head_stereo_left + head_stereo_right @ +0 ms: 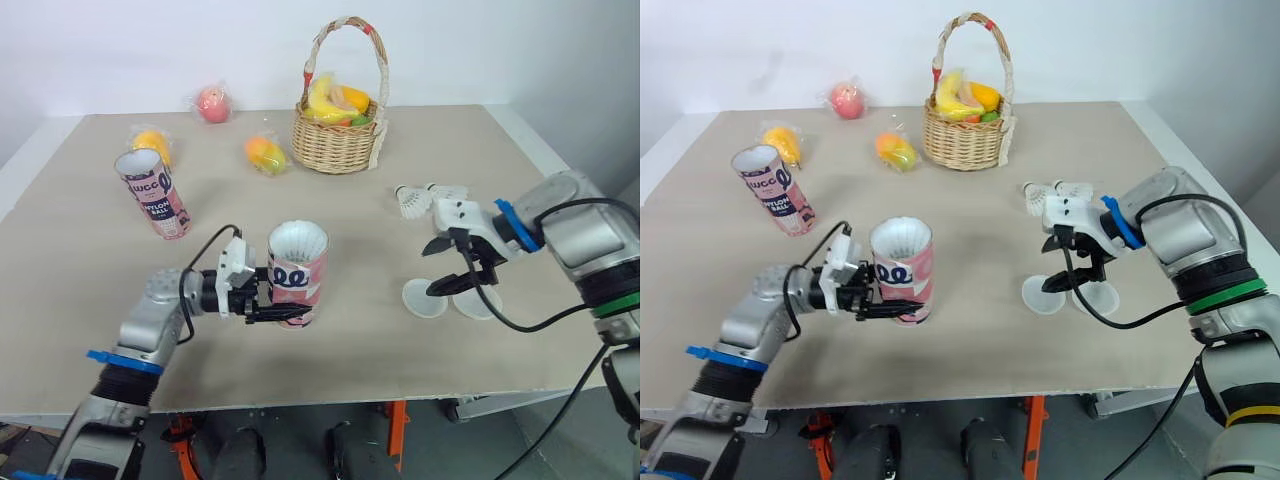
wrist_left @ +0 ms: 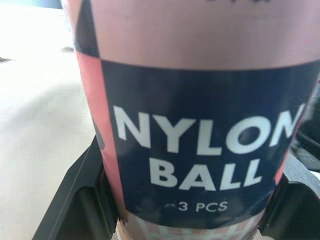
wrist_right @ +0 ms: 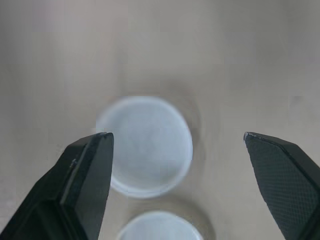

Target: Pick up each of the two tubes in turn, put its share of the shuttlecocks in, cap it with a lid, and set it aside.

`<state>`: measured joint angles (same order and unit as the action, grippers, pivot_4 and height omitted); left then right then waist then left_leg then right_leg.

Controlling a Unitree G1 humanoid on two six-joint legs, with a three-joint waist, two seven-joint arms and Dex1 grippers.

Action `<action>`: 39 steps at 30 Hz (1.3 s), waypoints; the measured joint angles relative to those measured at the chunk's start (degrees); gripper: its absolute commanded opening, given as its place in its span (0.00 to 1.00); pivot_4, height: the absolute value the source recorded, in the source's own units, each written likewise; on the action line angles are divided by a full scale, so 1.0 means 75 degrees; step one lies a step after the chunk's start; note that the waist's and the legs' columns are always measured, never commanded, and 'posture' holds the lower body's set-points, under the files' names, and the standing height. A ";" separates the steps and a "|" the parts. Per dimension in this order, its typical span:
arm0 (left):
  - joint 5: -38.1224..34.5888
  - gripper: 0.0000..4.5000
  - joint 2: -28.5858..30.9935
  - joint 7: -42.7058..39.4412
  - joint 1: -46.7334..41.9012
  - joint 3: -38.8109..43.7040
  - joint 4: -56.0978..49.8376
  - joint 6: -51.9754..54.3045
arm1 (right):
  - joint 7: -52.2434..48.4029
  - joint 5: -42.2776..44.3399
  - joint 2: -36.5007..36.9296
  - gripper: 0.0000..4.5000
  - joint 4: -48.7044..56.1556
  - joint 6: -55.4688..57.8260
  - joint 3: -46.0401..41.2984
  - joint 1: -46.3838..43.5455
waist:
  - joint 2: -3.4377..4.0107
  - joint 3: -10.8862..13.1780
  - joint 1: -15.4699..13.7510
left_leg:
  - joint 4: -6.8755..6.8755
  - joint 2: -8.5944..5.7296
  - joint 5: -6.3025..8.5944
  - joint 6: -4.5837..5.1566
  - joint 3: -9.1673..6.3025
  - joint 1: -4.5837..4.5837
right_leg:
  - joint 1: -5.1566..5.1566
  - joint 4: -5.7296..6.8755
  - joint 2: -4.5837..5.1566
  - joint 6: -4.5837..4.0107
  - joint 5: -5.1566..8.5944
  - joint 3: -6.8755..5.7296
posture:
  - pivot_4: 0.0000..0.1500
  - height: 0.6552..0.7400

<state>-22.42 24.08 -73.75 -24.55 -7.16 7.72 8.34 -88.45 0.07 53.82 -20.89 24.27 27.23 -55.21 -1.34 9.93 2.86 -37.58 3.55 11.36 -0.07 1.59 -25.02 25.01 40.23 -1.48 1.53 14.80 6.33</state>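
My left gripper [image 1: 278,305] is shut on the lower part of a pink and navy tube [image 1: 297,275], which stands upright near the table's front. Its label reads "NYLON BALL" [image 2: 200,150], and something white and ribbed shows in its open mouth. A second matching tube [image 1: 152,193] stands upright at the far left, open and apart from both grippers. Two white shuttlecocks [image 1: 415,200] lie at the right. My right gripper [image 1: 432,270] hangs open just above two white round lids [image 1: 424,298], with one lid [image 3: 145,145] between its fingers and nothing held.
A wicker basket [image 1: 338,140] of fruit stands at the back centre. Wrapped fruits lie around it: a red one [image 1: 212,103] at the back and two orange ones [image 1: 264,153] nearer the far tube. The table's front edge [image 1: 330,400] runs just below both grippers.
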 measured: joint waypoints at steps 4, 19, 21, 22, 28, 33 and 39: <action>0.0507 0.66 -0.0433 0.0259 0.0046 -0.0092 0.0792 -0.1595 | 0.0344 -0.0588 -0.0523 0.99 -0.0849 -0.0204 0.0082 -0.0036 | 0.0009 -0.0005 -0.0025 | -0.0009 -0.0007 -0.0009 -0.0012 0.0006 0.0002 | -0.0008 -0.0006 0.0010 0.0001 -0.0022 0.0006 | 1.00 1.00; 0.0217 0.66 -0.0752 0.0636 0.0010 -0.0024 0.1335 -0.1835 | -0.0024 -0.1213 -0.0770 0.03 -0.0865 -0.0694 0.0150 0.0012 | 0.0010 -0.0006 -0.0026 | -0.0009 -0.0013 -0.0032 -0.0022 0.0002 0.0002 | -0.0011 -0.0009 0.0012 0.0040 -0.0032 0.0006 | 1.00 1.00; 0.0189 0.66 -0.0737 0.0630 -0.0006 -0.0021 0.1246 -0.1607 | -0.0056 -0.1191 -0.0771 0.01 -0.0779 -0.0710 0.0149 0.0012 | 0.0010 -0.0006 -0.0026 | -0.0008 -0.0013 -0.0032 -0.0022 0.0001 0.0001 | -0.0011 -0.0009 0.0012 0.0037 -0.0032 0.0006 | 1.00 1.00; 0.0177 0.66 -0.0733 0.0629 -0.0009 -0.0021 0.1236 -0.1571 | -0.0062 -0.1180 -0.0771 0.01 -0.0763 -0.0711 0.0150 0.0012 | 0.0010 -0.0006 -0.0026 | -0.0008 -0.0013 -0.0032 -0.0022 0.0001 0.0000 | -0.0011 -0.0009 0.0012 0.0037 -0.0032 0.0005 | 1.00 1.00; 0.0173 0.66 -0.0657 0.0587 -0.0021 -0.0022 0.1152 -0.1432 | -0.0191 -0.0376 -0.0788 0.01 0.0096 0.0085 0.0069 -0.0085 | 0.0012 -0.0005 -0.0025 | -0.0004 -0.0013 -0.0032 -0.0022 0.0000 -0.0002 | -0.0007 -0.0010 0.0012 0.0033 -0.0032 0.0006 | 1.00 1.00; 0.0310 0.66 -0.0663 0.0403 -0.0126 -0.0040 0.1482 -0.2003 | -0.0209 0.1440 -0.0316 0.01 0.1119 0.0837 -0.0206 -0.1389 | 0.0032 0.0007 -0.0025 | 0.0002 -0.0013 -0.0032 -0.0023 -0.0001 -0.0002 | -0.0004 -0.0014 0.0014 0.0030 -0.0029 0.0003 | 1.00 1.00; 0.0434 0.66 -0.0801 0.0322 -0.0331 -0.0024 0.2186 -0.3036 | -0.0218 0.2284 -0.0575 0.01 0.1589 0.1363 -0.0175 -0.2524 | 0.0041 0.0001 -0.0017 | 0.0005 -0.0009 -0.0034 -0.0020 0.0002 0.0004 | -0.0001 -0.0016 0.0012 0.0040 -0.0030 0.0003 | 1.00 1.00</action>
<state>-19.16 18.07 -71.34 -27.03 -7.34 24.11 -14.43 -90.08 17.20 49.51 -8.97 34.50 25.91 -74.14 -1.04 9.94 2.73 -37.54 3.48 11.10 -0.22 1.61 -24.99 25.00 40.11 -1.39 1.83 14.57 6.36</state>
